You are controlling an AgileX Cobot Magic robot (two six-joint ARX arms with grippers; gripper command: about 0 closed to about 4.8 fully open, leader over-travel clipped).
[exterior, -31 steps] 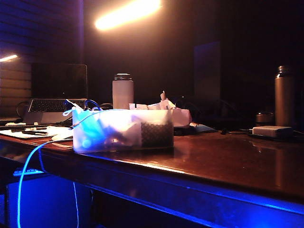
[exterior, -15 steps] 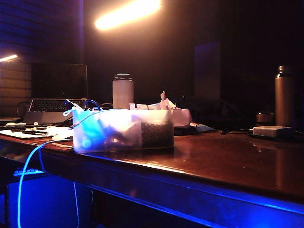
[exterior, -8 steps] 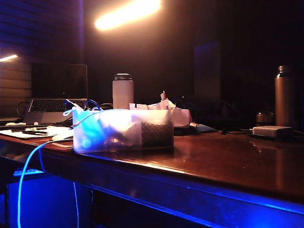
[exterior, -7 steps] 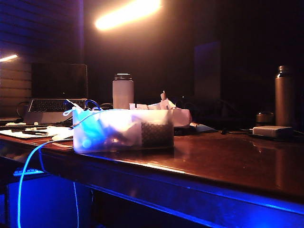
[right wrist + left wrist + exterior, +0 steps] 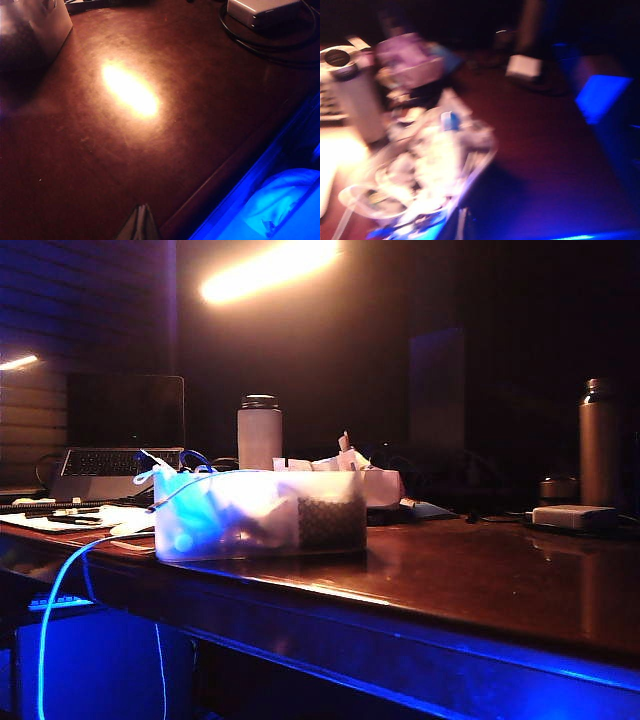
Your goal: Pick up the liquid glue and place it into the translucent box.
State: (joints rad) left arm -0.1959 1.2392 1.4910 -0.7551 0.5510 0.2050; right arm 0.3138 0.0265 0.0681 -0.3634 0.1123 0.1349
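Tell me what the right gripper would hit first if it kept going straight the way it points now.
Most likely the bare wooden tabletop. The right gripper, shut, points over open wood; the translucent box and the small white box lie off to the sides. Depth is hard to judge.

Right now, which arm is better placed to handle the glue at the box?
Left, probably. Its wrist view, though blurred, looks at a slant down on the box with the glue in or just over it. The right gripper is shut over bare table, the box only at its view's corner. The left gripper is not visible.
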